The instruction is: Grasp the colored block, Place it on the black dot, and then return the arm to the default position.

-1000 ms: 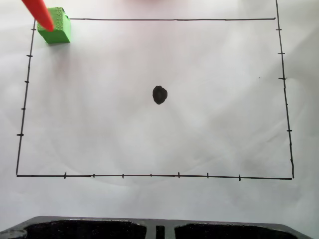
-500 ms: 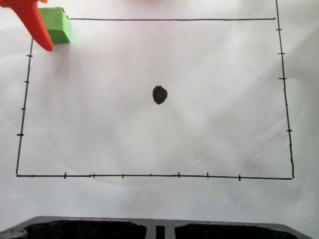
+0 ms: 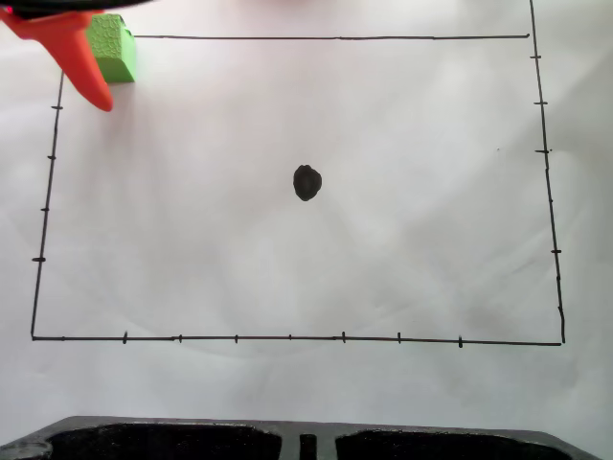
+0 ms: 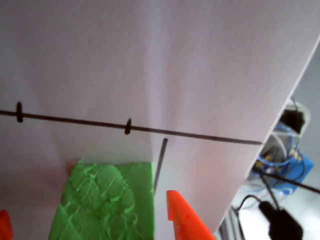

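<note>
Wrist view, end effector (image 4: 95, 220) further astride colored block (image 4: 107, 200)

One green cube (image 3: 115, 50), at the top left corner of the fixed view; same cube fills the lower left of the wrist view (image 4: 107, 202).

One black dot (image 3: 306, 182), near the middle of the paper.

One sheet of white paper (image 3: 383, 268), with one drawn rectangle of thin black lines (image 3: 335, 37); small tick marks cross its left, right and bottom sides, some faint, so no firm count.

One orange-red arm; one pointed finger (image 3: 84, 69) in the fixed view, two orange finger tips in the wrist view, one right of the cube (image 4: 182, 217), one at the left edge.

One dark tray-like edge (image 3: 306, 436) along the bottom, showing two recesses.

Cables (image 4: 280, 165) off the paper's edge in the wrist view: black and blue, tangled, number unclear.
</note>
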Action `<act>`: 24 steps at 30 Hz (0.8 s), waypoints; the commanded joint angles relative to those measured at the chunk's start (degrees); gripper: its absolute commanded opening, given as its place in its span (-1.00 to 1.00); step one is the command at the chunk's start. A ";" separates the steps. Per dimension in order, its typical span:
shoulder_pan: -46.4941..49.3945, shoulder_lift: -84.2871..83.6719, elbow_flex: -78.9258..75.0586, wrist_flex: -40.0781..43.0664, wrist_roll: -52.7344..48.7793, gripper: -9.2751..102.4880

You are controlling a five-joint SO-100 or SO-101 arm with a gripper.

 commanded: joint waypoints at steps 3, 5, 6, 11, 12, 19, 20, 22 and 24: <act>-1.23 0.00 0.00 -1.14 1.41 -0.14; -1.49 -0.18 0.09 -1.85 1.85 -0.19; -1.58 -0.18 0.18 -2.20 1.93 -0.22; -1.76 0.09 1.93 -4.39 1.49 -0.33; -1.76 0.09 2.02 -4.39 1.58 -0.39; -2.11 0.44 2.20 -4.48 2.72 -0.54; -2.11 0.70 2.46 -4.66 2.72 -0.55; -2.20 1.58 3.25 -4.92 2.64 -0.56; -2.20 2.20 3.43 -4.39 2.90 -0.57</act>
